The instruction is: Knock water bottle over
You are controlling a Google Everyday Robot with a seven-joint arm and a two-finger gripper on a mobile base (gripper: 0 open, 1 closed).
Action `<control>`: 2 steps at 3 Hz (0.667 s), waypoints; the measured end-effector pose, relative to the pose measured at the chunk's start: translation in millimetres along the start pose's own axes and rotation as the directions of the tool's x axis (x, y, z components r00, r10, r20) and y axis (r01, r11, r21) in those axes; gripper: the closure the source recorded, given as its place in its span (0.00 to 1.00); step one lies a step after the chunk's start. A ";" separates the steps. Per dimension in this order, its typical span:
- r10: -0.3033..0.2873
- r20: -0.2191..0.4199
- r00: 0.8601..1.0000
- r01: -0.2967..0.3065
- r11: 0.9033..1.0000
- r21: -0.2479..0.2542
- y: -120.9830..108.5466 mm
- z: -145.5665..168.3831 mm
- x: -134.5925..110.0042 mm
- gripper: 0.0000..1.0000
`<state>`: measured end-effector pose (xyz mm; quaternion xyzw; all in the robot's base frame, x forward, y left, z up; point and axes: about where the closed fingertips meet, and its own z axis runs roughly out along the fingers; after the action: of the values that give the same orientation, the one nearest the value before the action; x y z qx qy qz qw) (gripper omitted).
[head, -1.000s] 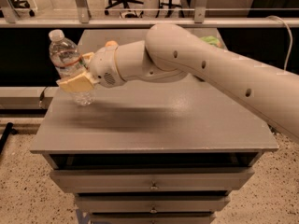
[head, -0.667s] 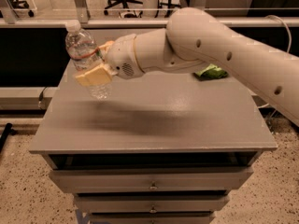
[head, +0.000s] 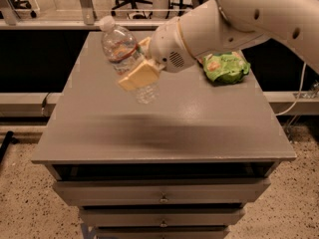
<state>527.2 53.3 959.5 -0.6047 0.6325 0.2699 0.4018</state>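
Note:
The water bottle (head: 117,42) is a small clear ribbed bottle with a white cap and a pale label with a red stripe. It is tilted, cap toward the upper left, base (head: 147,95) low over the grey table top (head: 149,133). My gripper (head: 131,63) is shut on the bottle's middle, with one tan finger (head: 140,74) across its front and the other behind it. The white arm reaches in from the upper right.
A green snack bag (head: 225,67) lies on the table at the right, next to the arm. The table has drawers (head: 162,195) along its front. Office chairs and a railing stand behind the table.
The arm has carried the bottle from the table's left edge rightward toward the middle. The bottle is tilted further, cap to the left.

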 end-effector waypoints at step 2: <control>-0.064 -0.317 0.946 0.045 0.997 -0.068 5.4 -14.4 47.0 1.00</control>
<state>521.8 16.3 927.1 -0.6693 0.6639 0.1761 0.2834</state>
